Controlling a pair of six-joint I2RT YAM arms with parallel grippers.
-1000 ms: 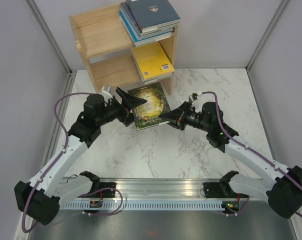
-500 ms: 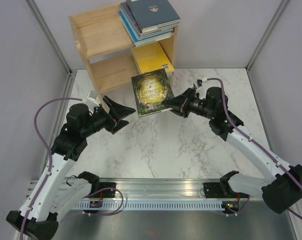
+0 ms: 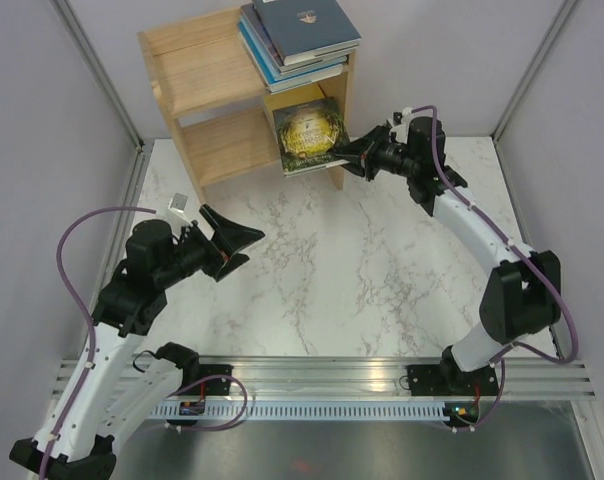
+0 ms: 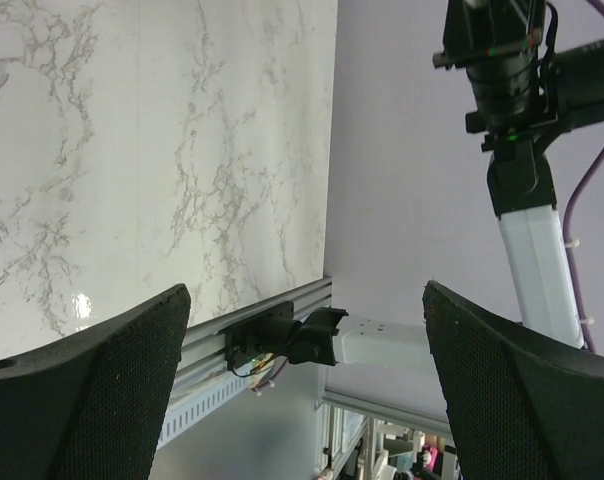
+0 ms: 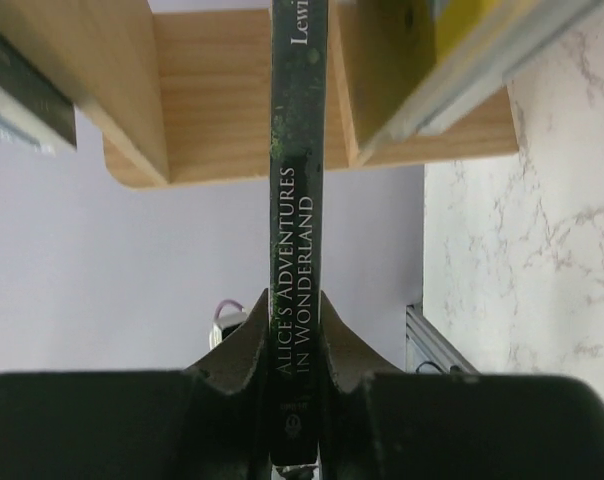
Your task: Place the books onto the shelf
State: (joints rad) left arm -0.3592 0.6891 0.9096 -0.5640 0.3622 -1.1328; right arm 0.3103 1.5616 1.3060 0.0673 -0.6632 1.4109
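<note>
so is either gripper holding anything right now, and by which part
The right gripper pinches the black-and-gold book at its spine edge, a finger on each cover. The left gripper is open and holds nothing.

The shelf [image 3: 207, 80] is pale matt wood, the table [image 3: 382, 270] glossy marble-patterned, the book [image 3: 310, 135] smooth paper.

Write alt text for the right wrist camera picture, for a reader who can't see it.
The right hand pinches a dark book, its spine reading "Alice's Adventures in Wonderland", edge-on before a light wooden shelf. A yellow book shows at upper right, white marble table at right.
</note>
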